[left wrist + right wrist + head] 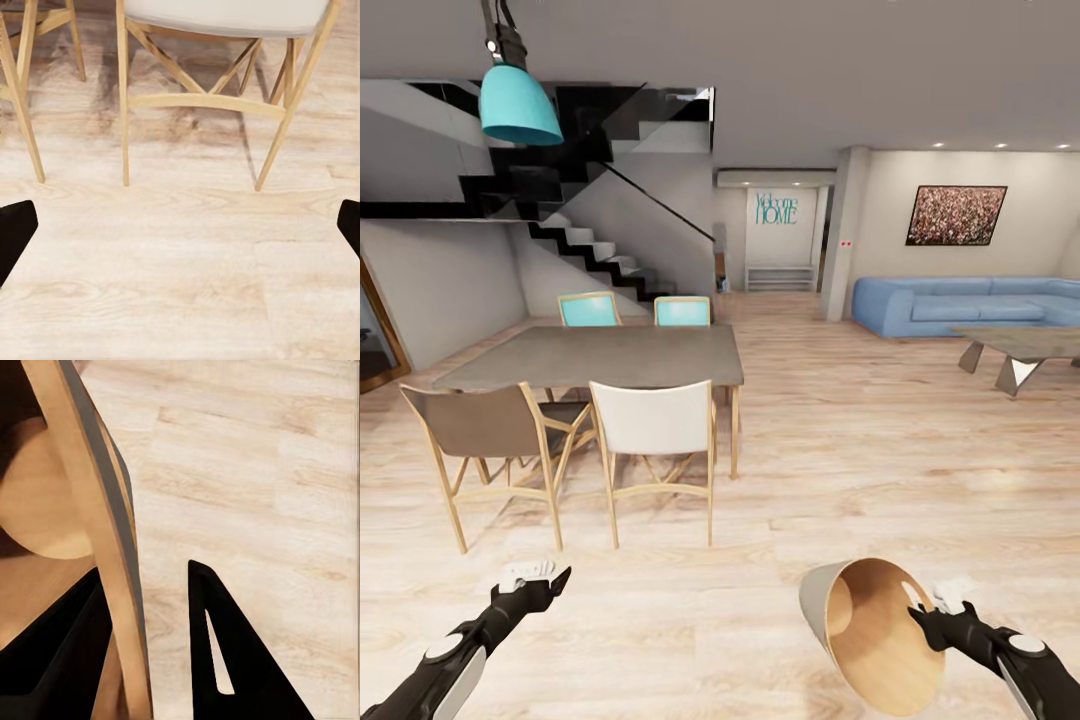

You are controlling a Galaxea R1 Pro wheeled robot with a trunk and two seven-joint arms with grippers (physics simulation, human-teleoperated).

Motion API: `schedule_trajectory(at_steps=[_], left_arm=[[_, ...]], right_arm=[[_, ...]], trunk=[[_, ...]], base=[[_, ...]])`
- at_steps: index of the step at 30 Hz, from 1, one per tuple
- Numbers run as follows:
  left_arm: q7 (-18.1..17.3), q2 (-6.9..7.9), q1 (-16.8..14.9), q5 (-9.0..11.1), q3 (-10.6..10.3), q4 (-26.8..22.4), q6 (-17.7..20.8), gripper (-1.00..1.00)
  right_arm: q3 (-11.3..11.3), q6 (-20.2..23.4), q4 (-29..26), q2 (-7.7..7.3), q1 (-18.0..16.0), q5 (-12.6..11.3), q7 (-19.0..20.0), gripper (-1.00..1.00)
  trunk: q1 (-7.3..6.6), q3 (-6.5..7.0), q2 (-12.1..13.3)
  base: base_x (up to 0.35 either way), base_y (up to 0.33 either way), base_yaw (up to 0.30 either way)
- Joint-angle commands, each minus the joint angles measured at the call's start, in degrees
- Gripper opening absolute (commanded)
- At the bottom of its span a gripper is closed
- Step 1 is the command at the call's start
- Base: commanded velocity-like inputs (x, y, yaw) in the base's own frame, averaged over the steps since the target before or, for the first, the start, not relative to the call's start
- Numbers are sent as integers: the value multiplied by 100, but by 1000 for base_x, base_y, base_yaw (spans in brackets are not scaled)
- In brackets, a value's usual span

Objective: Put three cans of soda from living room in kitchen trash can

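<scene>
My right gripper is shut on the rim of the trash can, a pale grey bucket with a tan wood-coloured inside. I hold it above the wood floor, tilted so that its mouth faces the camera. In the right wrist view the rim runs between the two black fingers. My left gripper hangs open and empty over the floor, with its fingertips at the edges of the left wrist view. The soda cans are out of view. The living room's blue sofa stands far right.
A grey dining table with a white chair and a brown chair stands ahead on the left. A low coffee table sits before the sofa. Stairs rise at the back left. Open floor lies between them.
</scene>
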Motion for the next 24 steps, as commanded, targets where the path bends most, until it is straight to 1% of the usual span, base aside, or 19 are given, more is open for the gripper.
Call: schedule_trajectory(at_steps=[1,6,8,9,10,12,13,14,15,18,20,21,22,24], left_arm=[[1,-1,1,0,-1,2,-16,100],[4,-3,9,1,-4,-1,-90,100],[5,-3,9,-2,-7,-2,-124,100],[5,-6,8,-4,-9,-2,-148,100],[0,-27,7,-30,-64,-2,-172,100],[5,-41,6,-88,-172,-3,-179,100],[20,-64,6,-163,-290,-3,-183,100],[26,-75,6,-191,-336,-3,-184,100],[53,-129,6,-265,-454,1,-187,100],[64,-161,6,-289,-496,2,-188,100],[70,-186,6,-305,-517,6,-189,100],[72,-196,6,-311,-525,24,-189,100],[74,-205,6,-313,-534,102,-189,100],[75,-213,6,-320,-541,212,-194,100]], right_arm=[[-50,-34,-19,0,31,-45,1,-100],[-222,-351,-52,-3,209,-58,2,-100],[-347,-418,-57,-1,249,-61,3,-100],[-479,-464,-60,0,277,-65,3,-100],[-652,-512,-65,-2,308,-67,3,-100],[-702,-527,-73,-3,316,-70,4,-100],[-737,-537,-108,-4,321,-72,4,-100],[-758,-540,-141,-3,323,-76,4,-100],[-882,-548,-385,7,327,-111,9,-100],[-931,-550,-688,34,328,-131,14,-100],[-942,-547,-996,81,329,-143,34,-100],[-951,-544,-1184,149,329,-147,98,-100],[-967,-538,-1447,248,329,-151,243,-100],[-977,-528,-1720,325,330,-156,360,-100]], trunk=[[-23,19,41],[-133,109,242],[-177,145,322],[-199,163,362],[-220,181,402],[-264,217,483],[-286,235,523],[-308,253,563],[-330,271,603],[-396,325,723],[-440,360,803],[-462,378,844],[-484,396,884],[-528,432,964]], base=[[0,0,0],[0,0,0],[0,0,0],[0,0,0],[0,0,0],[0,0,0],[0,0,0],[0,0,0],[0,0,0],[0,0,0],[0,0,0],[0,0,0],[0,0,0],[0,0,0]])
